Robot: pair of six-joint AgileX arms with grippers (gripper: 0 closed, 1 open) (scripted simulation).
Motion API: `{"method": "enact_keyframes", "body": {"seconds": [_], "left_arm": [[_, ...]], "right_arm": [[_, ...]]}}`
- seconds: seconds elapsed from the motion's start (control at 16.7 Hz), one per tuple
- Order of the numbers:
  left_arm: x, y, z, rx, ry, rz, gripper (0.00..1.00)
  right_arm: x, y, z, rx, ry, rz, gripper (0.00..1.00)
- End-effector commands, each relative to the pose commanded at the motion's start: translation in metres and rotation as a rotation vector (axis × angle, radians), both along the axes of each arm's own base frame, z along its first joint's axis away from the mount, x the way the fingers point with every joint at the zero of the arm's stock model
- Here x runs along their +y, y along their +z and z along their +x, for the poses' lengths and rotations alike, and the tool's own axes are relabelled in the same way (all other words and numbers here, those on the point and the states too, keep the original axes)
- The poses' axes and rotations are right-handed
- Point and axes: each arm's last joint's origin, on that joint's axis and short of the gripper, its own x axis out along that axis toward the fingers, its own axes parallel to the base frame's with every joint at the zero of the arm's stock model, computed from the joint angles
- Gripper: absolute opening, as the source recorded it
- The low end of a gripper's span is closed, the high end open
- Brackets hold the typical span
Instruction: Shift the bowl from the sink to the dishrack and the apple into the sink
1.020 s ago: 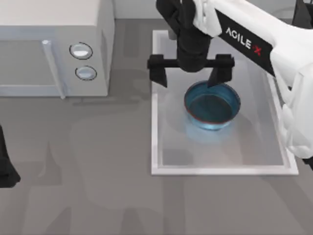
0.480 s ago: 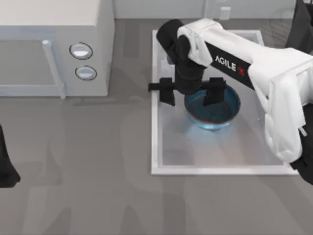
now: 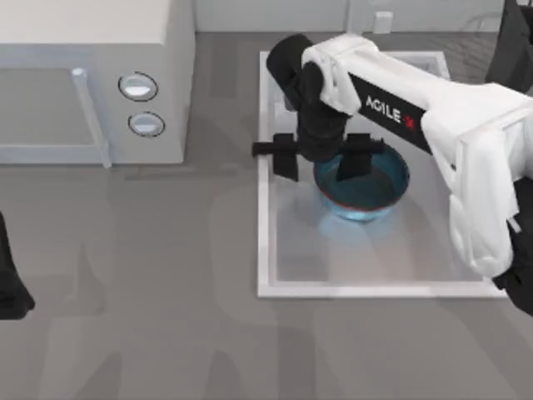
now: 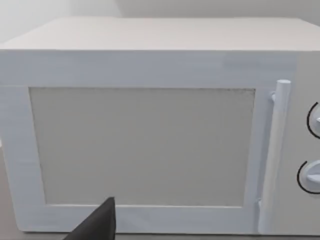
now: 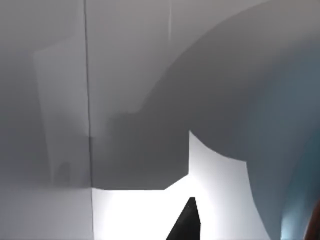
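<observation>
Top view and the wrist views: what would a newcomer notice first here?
The white right arm reaches across the sink, its black claw open astride the upper-left rim of the blue bowl, one finger inside the bowl and one outside. The bowl sits around the basin's middle. At the table's left stands a white microwave with two round knobs; the left claw is parked at the left edge.

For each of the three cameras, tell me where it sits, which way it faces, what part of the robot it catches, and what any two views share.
Top view: above the table, looking down on the microwave, sink and bowl; right gripper straddles the bowl's rim, left arm parked at the left edge.
Left wrist view: faces the microwave door; one dark fingertip.
Right wrist view: close over the sink's white wall, bowl beside a dark fingertip.
Shared: top and right wrist views share bowl and sink.
</observation>
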Motion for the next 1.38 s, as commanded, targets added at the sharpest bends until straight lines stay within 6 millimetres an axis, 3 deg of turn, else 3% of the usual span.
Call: {"method": "enact_keyframes", "body": {"seconds": [0.42, 1.02, 1.2, 1.38], "left_arm": [[0.000, 0.000, 0.000, 0.000, 0.000, 0.000, 1.00], [0.000, 0.000, 0.000, 0.000, 0.000, 0.000, 1.00], [0.000, 0.000, 0.000, 0.000, 0.000, 0.000, 1.00], [0.000, 0.000, 0.000, 0.000, 0.000, 0.000, 1.00]], "right_arm": [[0.000, 0.000, 0.000, 0.000, 0.000, 0.000, 0.02], [-0.001, 0.003, 0.000, -0.003, -0.002, 0.000, 0.00], [0.023, 0.018, -0.025, 0.032, 0.042, -0.028, 0.00], [0.053, 0.065, -0.068, 0.053, 0.065, -0.048, 0.00]]}}
